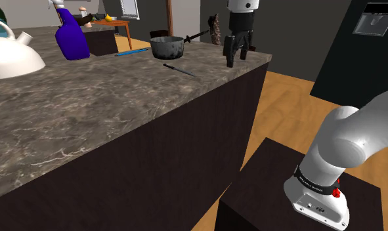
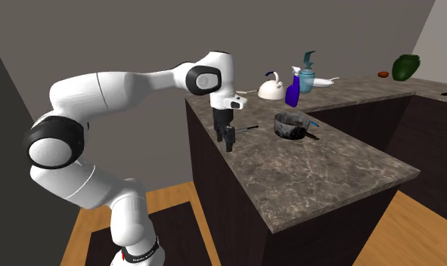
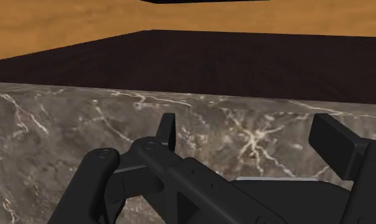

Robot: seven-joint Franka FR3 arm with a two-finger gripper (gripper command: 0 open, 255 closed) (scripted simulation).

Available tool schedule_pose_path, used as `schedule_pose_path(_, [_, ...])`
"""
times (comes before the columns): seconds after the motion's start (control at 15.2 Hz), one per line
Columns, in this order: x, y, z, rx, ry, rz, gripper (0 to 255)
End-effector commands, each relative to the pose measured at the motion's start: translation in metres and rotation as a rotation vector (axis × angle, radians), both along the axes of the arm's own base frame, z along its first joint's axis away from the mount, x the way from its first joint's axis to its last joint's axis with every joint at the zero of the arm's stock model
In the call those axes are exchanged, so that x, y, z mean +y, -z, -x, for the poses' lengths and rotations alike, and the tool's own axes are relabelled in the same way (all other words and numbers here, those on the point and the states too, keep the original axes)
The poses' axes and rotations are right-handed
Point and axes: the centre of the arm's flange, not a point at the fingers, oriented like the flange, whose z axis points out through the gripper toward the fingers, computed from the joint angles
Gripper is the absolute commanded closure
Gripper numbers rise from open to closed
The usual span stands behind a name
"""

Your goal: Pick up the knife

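Lying flat, the knife [image 1: 179, 69] slants away from the pot [image 1: 167, 47].

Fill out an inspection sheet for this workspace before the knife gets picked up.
Surface: marbled grey-brown countertop.
Job's things: knife lies flat on the countertop next to the pot, untouched.
Clutter: grey pot, blue spray bottle, white kettle, thin blue stick.
Grippers: claw open and empty, near the countertop's edge, apart from the knife.
Cables: nothing seen.
Surroundings: wooden floor, dark stand under the arm.
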Motion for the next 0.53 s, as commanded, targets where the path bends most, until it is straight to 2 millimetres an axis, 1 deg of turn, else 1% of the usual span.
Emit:
schedule_pose_path(0.0, [0.019,-0.005,-0.022,-0.002,0.004,-0.002,0])
schedule_pose_path(0.46, [0.075,-0.012,-0.094,-0.007,0.014,-0.005,0])
